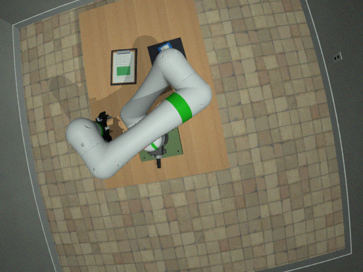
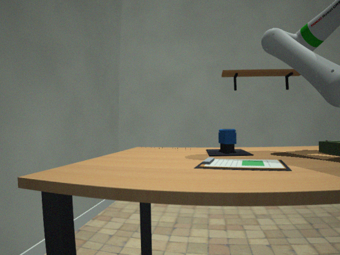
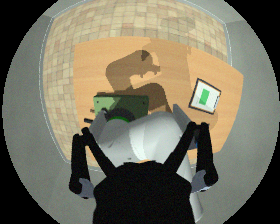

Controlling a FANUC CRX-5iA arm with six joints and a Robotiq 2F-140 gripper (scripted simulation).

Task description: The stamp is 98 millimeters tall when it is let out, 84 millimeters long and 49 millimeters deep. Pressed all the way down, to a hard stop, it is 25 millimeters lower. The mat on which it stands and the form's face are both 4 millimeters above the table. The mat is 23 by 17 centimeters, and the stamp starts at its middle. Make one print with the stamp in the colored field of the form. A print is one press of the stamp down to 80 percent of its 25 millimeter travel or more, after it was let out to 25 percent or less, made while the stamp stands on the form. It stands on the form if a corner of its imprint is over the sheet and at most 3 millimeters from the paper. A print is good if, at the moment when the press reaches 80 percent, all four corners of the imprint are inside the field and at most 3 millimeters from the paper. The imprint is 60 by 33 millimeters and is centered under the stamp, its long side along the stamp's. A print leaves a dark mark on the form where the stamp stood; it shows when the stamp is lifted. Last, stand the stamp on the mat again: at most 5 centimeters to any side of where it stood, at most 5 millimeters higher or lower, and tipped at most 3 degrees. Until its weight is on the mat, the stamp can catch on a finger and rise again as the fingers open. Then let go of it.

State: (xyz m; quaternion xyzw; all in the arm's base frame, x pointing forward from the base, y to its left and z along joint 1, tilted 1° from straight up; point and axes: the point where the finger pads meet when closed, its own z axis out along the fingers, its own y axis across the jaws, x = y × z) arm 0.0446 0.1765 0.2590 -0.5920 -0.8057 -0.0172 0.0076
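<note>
The blue stamp (image 2: 227,140) stands upright on its dark mat (image 2: 229,153) at the far side of the table. In the top view the arm's elbow hides part of the mat. The form (image 1: 123,66) lies on a clipboard beside the mat, and no mark shows on its green field (image 1: 123,70). It also shows in the side view (image 2: 243,163) and, small, in the wrist view (image 3: 205,97). My gripper (image 1: 104,123) is open and empty, near the table's left edge and far from the stamp. In the wrist view its fingers stand wide apart with only the arm's own white body behind them.
The arm's base stands on a green plate (image 1: 161,146) near the table's front edge. The white arm links (image 1: 171,90) fold over the middle of the table. A wall shelf (image 2: 260,72) hangs behind the table.
</note>
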